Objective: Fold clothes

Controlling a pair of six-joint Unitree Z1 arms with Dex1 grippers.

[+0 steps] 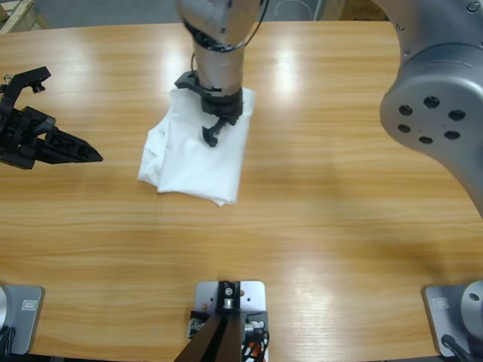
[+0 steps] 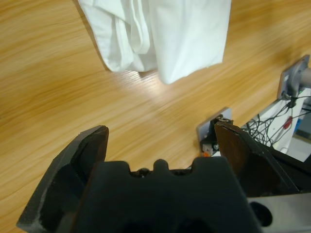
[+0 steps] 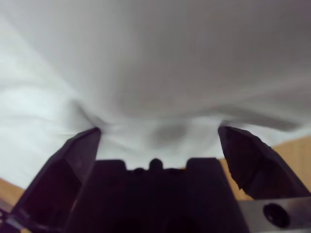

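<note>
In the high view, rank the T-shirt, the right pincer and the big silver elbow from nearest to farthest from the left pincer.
From the left pincer, at the view's left edge:
1. T-shirt, mid-view; its left edge comes closest.
2. Right pincer, over the shirt's upper part.
3. Silver elbow, far right.

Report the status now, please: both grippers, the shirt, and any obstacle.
Left gripper open, over bare table, clear of T-shirt. Right gripper open, down on the folded T-shirt. Nothing in the way.
</note>
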